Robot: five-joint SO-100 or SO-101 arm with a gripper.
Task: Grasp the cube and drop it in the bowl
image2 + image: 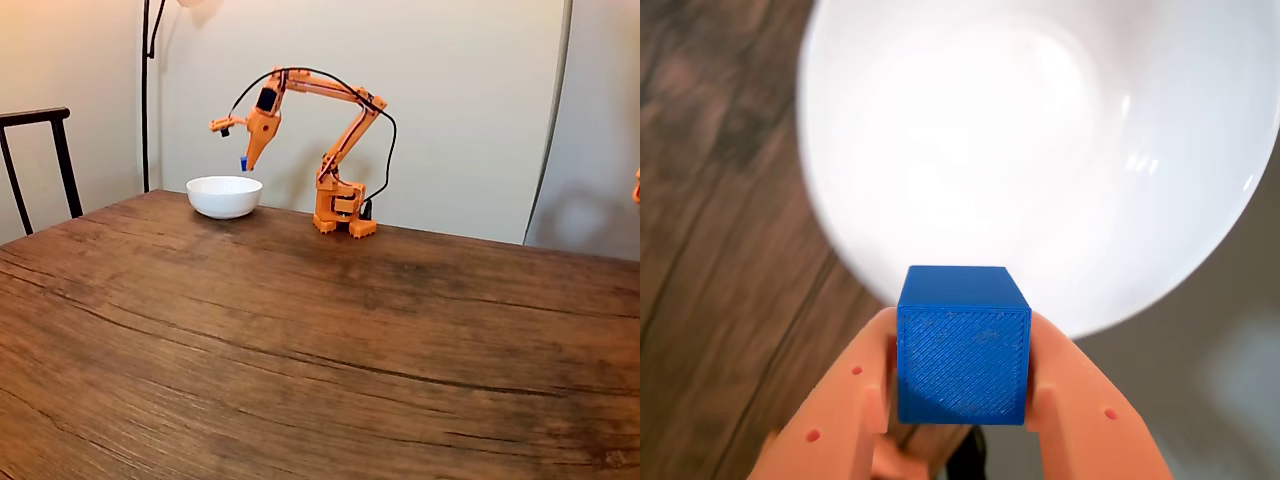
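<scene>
The orange claw (962,385) is clamped on the blue cube (962,345), one finger (845,400) pressed to each side of it, so the cube sits squeezed between the fingertips with its top and one ribbed printed face showing in the wrist view. Directly beyond the claw tips in that view lies the white bowl (1040,150), its glossy inside open toward the camera and its near rim just past the cube; dark wood-grain counter (710,200) shows to the left of the claw.

In the fixed view the orange arm (340,140) arches up from its base near the far edge of the counter (320,340) and bends down to the left, ending in the claw (244,165) pointing downward. The cube (243,163) appears as a small blue speck at the claw tip, held in the air and clear of the counter. The bowl (224,196) rests on the counter just below the claw, slightly to its left, with the cube above the bowl's right rim. A dark chair back (40,160) stands well left of the claw, and a thin black lamp pole (146,100) rises behind it against the pale wall.
</scene>
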